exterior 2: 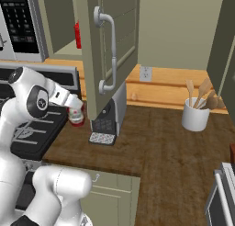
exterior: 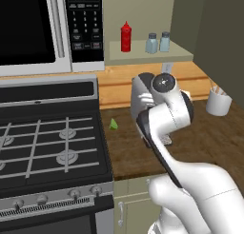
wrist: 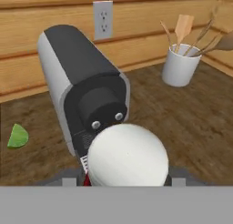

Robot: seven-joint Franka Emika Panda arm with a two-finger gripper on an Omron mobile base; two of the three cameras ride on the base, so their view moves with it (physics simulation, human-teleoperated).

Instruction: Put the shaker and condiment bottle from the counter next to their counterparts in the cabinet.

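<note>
- Gripper (exterior 2: 77, 114) clamps the condiment bottle (exterior 2: 76, 115) near the coffee machine (exterior 2: 108, 119).
- Risk: lifting could clip the cabinet (exterior 2: 108, 41) door, jarring the bottle loose.

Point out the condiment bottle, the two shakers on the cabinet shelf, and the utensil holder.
condiment bottle (wrist: 127, 155): hand view, white cap top.
shakers (exterior: 151, 45): left base view, left one's glass body.
utensil holder (exterior 2: 195, 115): right base view, white outer wall.

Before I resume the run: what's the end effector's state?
End effector: closed on the condiment bottle, just above the counter.
</note>
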